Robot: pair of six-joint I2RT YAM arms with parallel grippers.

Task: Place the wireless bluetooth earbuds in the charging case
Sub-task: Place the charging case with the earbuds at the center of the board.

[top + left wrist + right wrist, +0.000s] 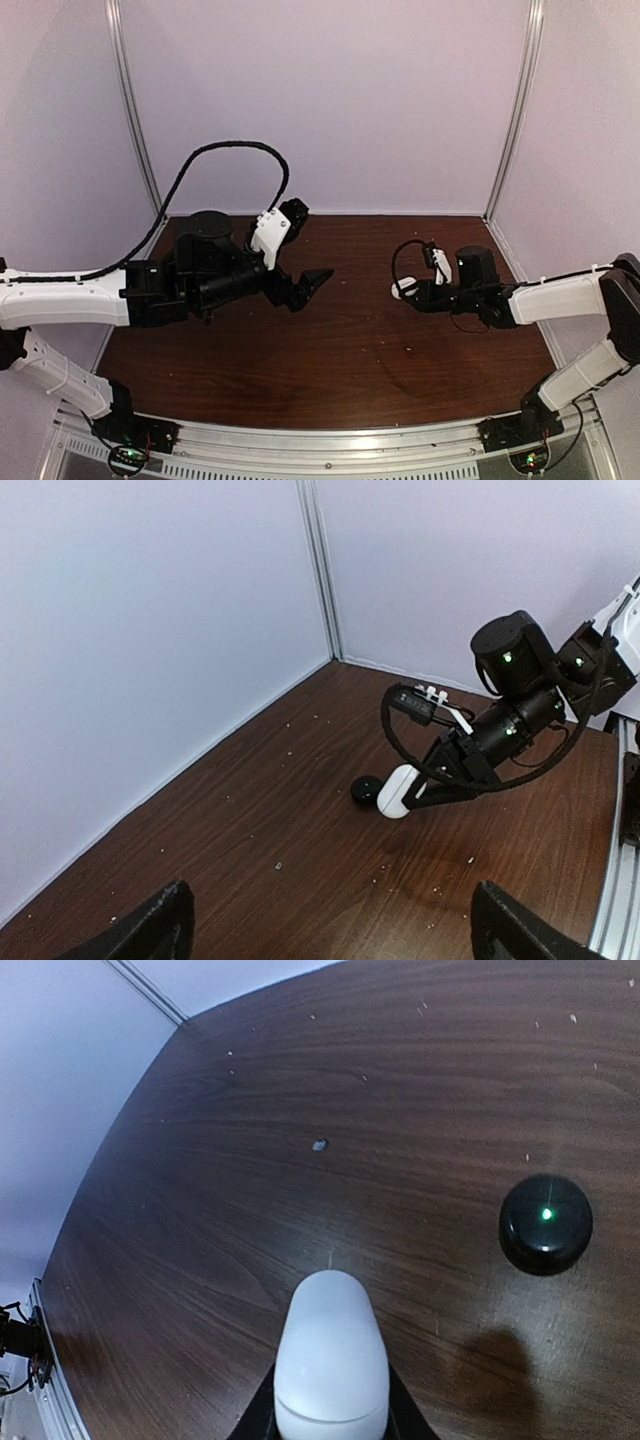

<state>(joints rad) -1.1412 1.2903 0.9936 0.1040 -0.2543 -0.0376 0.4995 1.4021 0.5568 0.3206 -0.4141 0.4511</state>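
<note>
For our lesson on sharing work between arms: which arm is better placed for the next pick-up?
Probably left: the left gripper is open and empty, while the right gripper is shut on the white case.

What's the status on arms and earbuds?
Left gripper open, empty. Right gripper shut on white oval case. Black puck beside it, apart. Earbuds not in view.

Surface (250, 1160) dark brown woodgrain with pale specks. Oval case (331, 1360) plain glossy white. Round puck (545, 1222) black with a green dot. My left arm (60, 298) white with black joints.
</note>
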